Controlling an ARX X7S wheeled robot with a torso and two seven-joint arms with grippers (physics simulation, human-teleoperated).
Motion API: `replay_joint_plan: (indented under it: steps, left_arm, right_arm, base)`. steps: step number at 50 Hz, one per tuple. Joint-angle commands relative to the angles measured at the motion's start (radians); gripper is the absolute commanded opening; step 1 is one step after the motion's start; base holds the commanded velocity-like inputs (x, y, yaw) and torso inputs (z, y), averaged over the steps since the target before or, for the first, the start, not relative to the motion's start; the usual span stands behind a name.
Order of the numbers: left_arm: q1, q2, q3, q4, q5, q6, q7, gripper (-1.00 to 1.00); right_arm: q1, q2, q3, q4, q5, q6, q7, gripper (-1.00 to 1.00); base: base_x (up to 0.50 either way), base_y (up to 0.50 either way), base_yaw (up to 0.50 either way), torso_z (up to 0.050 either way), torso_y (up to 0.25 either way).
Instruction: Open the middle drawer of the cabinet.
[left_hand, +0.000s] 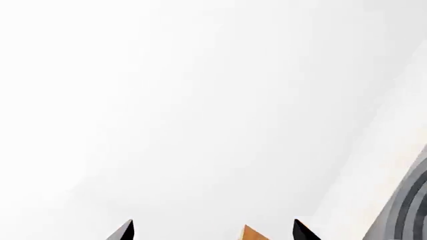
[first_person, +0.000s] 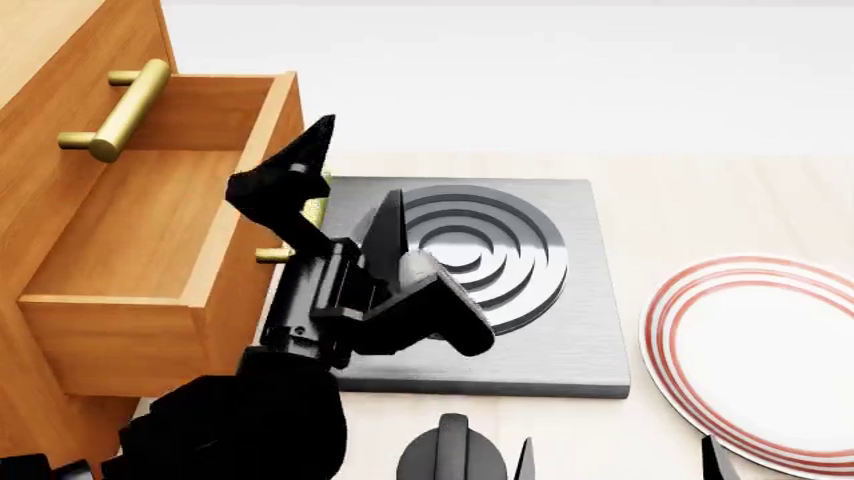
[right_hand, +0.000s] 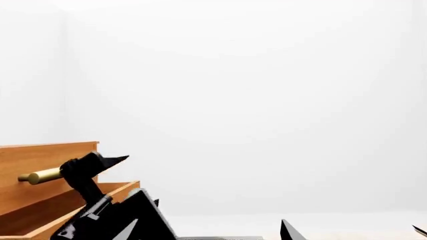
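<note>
Looking down from the head, found the cabinet (first_person: 54, 60) at the far left of the counter (first_person: 721, 210), with the middle drawer (first_person: 134, 230) standing well out of it toward the right, its bare wooden floor showing. Noted the uppermost drawer's handle (first_person: 118, 108) above it, that drawer shut.

Made out the middle drawer's brass handle (first_person: 316, 208) on the drawer's right face, long axis running near to far, mostly hidden behind the left arm (first_person: 314, 310). Saw the left jaws spread wide, one finger (first_person: 310, 145) raised over the far end of the bar and the other (first_person: 387, 225) out to the right above the grey stove plate (first_person: 534, 330). Could not tell whether the first finger touched the brass; saw nothing pinched. Caught, in the left wrist view, only a corner of orange wood (left_hand: 250, 233) between the two dark tips.

Placed the right jaws low at the near edge, also spread and holding nothing, well apart from the drawer and close to the red-rimmed plate (first_person: 761, 350).

Judged the left arm far the nearer, the handle lying just left of its jaws. Judged the drawer already largely open; any further pull would run rightward, across the bar's length, and would first need the jaws shifted left and pressed onto the bar.
</note>
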Motion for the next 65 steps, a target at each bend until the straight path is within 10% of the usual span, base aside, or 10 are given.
replay_joint_plan:
  steps: [1, 10, 24, 38, 65]
  left_arm:
    - [-0.05, -0.151, -0.168, 0.317, -0.396, 0.043, 0.176, 1.0]
    - [-0.124, -0.296, -0.332, 0.573, -0.663, -0.185, 0.108, 1.0]
    - [-0.12, -0.32, -0.567, 0.448, -0.966, -0.283, 0.029, 1.0]
    - [-0.182, -0.312, -0.499, 0.313, -1.053, -0.448, 0.239, 1.0]
    - [-0.108, -0.31, -0.718, 0.221, -1.185, -0.279, 0.104, 1.0]
  right_arm:
    - [0.002, 0.001, -0.001, 0.012, 0.003, -0.005, 0.0, 1.0]
    - [0.006, 0.002, -0.002, 0.017, 0.01, -0.01, -0.001, 1.0]
    - [0.005, 0.005, -0.003, 0.02, 0.009, -0.013, 0.003, 1.0]
    - [0.003, 0.009, -0.003, 0.021, 0.009, -0.015, 0.006, 1.0]
    - [0.01, 0.013, -0.016, 0.019, 0.003, -0.005, 0.013, 1.0]
  base:
    - [0.0, 0.0, 0.0, 0.0, 0.0]
    - [0.0, 0.0, 0.0, 0.0, 0.0]
    - [0.0, 0.0, 0.0, 0.0, 0.0]
    - [0.0, 0.0, 0.0, 0.0, 0.0]
    - [0.0, 0.0, 0.0, 0.0, 0.0]
